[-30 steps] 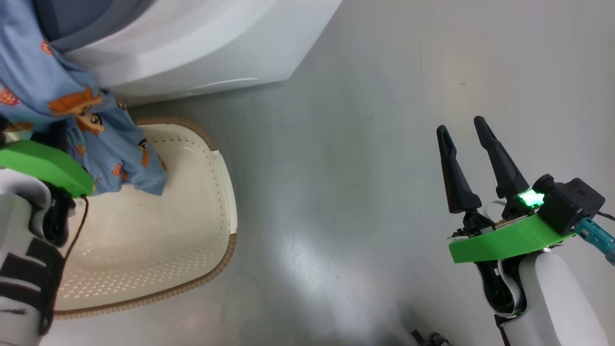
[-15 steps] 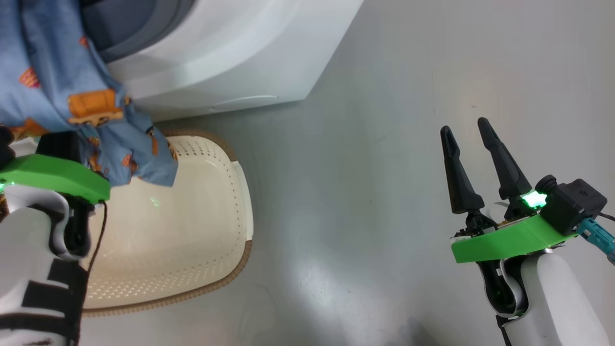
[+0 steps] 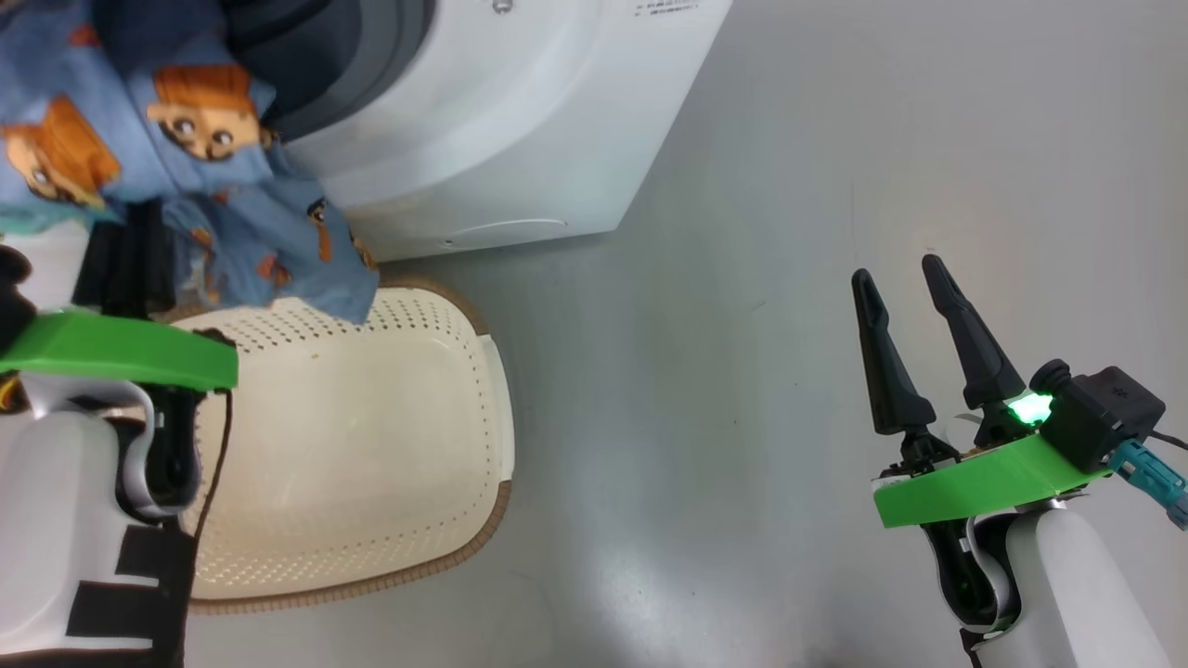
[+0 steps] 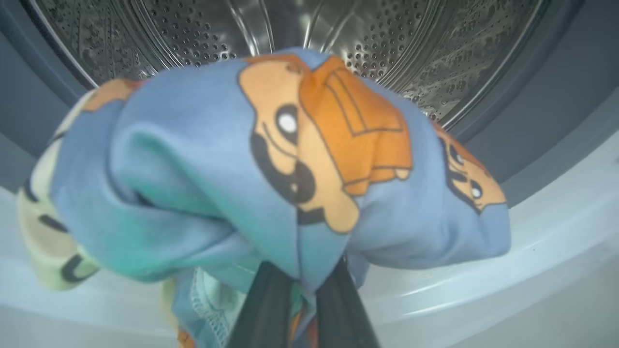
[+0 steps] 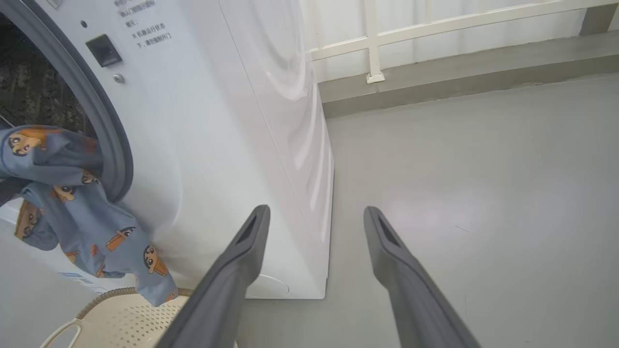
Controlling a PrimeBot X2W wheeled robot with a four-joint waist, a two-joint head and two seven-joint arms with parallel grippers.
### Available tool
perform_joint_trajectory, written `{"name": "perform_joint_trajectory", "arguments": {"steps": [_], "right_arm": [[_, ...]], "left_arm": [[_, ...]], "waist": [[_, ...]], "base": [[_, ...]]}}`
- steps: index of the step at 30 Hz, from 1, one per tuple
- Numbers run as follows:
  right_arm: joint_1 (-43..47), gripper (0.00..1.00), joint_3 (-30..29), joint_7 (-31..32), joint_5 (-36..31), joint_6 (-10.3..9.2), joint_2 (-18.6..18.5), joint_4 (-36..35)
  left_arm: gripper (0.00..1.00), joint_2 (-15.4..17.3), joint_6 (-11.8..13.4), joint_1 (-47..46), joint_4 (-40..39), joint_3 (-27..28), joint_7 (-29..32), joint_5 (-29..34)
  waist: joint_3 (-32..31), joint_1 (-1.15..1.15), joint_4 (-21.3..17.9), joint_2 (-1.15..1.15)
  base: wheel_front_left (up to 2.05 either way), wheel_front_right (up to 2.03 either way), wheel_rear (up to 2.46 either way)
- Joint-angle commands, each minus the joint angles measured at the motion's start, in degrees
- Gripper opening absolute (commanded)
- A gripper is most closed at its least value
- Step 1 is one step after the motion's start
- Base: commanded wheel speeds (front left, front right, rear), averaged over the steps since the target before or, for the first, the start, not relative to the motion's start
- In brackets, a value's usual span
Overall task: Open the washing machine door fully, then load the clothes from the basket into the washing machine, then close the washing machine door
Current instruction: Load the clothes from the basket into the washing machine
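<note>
My left gripper (image 4: 304,285) is shut on the clothes (image 4: 271,159), a bundle of light blue fabric with orange cartoon prints. The bundle hangs right in front of the washing machine's (image 3: 520,111) open steel drum (image 4: 387,38), at its grey gasket (image 4: 522,111). In the head view the clothes (image 3: 186,158) cover the left fingers and trail down over the far rim of the cream basket (image 3: 492,501). My right gripper (image 3: 897,271) stands open over the floor, well to the right, with nothing between its fingers. The washing machine door is out of view.
The basket (image 5: 121,319) stands on the grey floor (image 3: 742,186) against the machine's front (image 5: 217,121). Right of the machine is open floor, up to a low grey kerb and a white railing (image 5: 372,43) at the back.
The head camera has shifted, so more of the machine's opening shows. My left gripper has carried the clothes up from over the basket to the drum mouth. The right arm has held still.
</note>
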Motion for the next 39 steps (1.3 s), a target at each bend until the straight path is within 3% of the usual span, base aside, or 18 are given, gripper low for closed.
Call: {"name": "perform_joint_trajectory", "arguments": {"steps": [1, 17, 25, 39], "right_arm": [[1.64, 1.0, 1.31, -0.27, 0.28, 0.17, -0.05, -1.16], [1.61, 1.0, 1.72, -0.27, 0.91, 0.17, 0.46, -0.93], [1.46, 1.0, 1.73, -0.27, 1.08, 0.17, 0.79, -0.91], [0.63, 1.0, 2.11, -0.27, 1.32, 0.17, 1.65, -1.12]], "left_arm": [[0.0, 2.07, -0.09, 0.94, -2.35, 2.01, -0.37, 0.68], [0.0, 5.68, -0.09, -9.79, -5.77, 3.34, -0.37, 4.45], [0.0, 7.29, -0.09, -18.23, 2.1, 1.54, -0.37, 5.46], [0.0, 8.75, -0.09, -31.57, 27.75, -5.39, -0.37, 5.08]], "waist": [[-0.48, 0.0, 0.29, 0.0], [-1.14, 0.0, -0.85, 0.0], [-0.79, 0.0, -1.24, 0.0], [0.98, 0.0, -3.49, 0.0]], "base": [[0.0, 0.0, 0.0], [0.0, 0.0, 0.0], [0.0, 0.0, 0.0], [0.0, 0.0, 0.0]]}}
